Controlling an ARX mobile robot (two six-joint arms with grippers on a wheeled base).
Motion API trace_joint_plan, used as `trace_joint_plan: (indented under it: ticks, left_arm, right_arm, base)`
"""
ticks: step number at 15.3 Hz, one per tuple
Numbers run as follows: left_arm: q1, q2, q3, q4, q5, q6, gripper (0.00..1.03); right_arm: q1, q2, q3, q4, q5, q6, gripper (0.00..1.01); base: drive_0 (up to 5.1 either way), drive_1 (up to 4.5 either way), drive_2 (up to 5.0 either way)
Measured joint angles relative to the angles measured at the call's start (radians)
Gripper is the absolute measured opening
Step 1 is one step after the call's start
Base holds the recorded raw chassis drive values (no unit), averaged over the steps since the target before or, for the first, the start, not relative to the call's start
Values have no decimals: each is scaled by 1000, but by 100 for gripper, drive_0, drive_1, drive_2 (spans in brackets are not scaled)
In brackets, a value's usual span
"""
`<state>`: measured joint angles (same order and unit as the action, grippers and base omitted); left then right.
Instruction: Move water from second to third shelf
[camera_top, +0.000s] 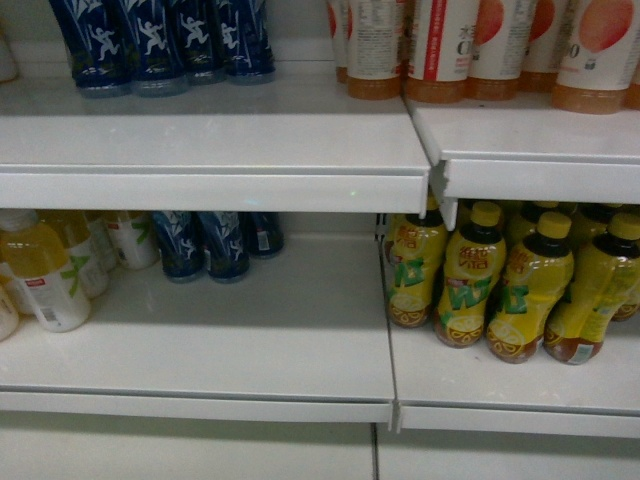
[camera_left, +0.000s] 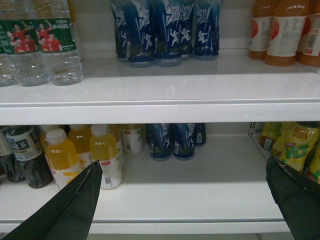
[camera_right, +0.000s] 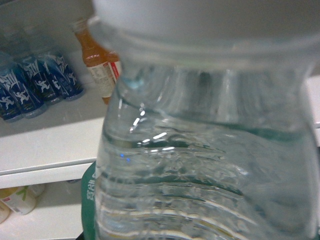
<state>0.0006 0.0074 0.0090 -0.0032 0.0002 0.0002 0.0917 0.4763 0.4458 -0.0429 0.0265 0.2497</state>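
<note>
A clear ribbed bottle of water (camera_right: 200, 165) with a white cap and a green label fills the right wrist view. It hangs in front of the shelves, away from any shelf board, so my right gripper is shut on it; the fingers are hidden behind the bottle. More water bottles (camera_left: 50, 45) with green labels stand at the upper shelf's left end in the left wrist view. My left gripper (camera_left: 182, 170) is open and empty, level with the lower shelf (camera_left: 200, 200). Neither gripper shows in the head view.
Dark blue bottles (camera_top: 160, 40) and peach-labelled drinks (camera_top: 470, 50) stand on the upper shelf (camera_top: 220, 150). Below are pale yellow drinks (camera_top: 40, 270), more blue bottles (camera_top: 210, 245) and yellow lemon-tea bottles (camera_top: 520, 290). Dark tea bottles (camera_left: 25, 155) stand far left.
</note>
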Motion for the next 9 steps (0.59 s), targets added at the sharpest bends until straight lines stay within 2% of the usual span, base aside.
trace_joint_plan:
  ticks: [9]
  left_arm:
    - [0,0,0,-1,-1,0,98]
  right_arm:
    - [0,0,0,3,0,0,43]
  base:
    - [-501,244,244]
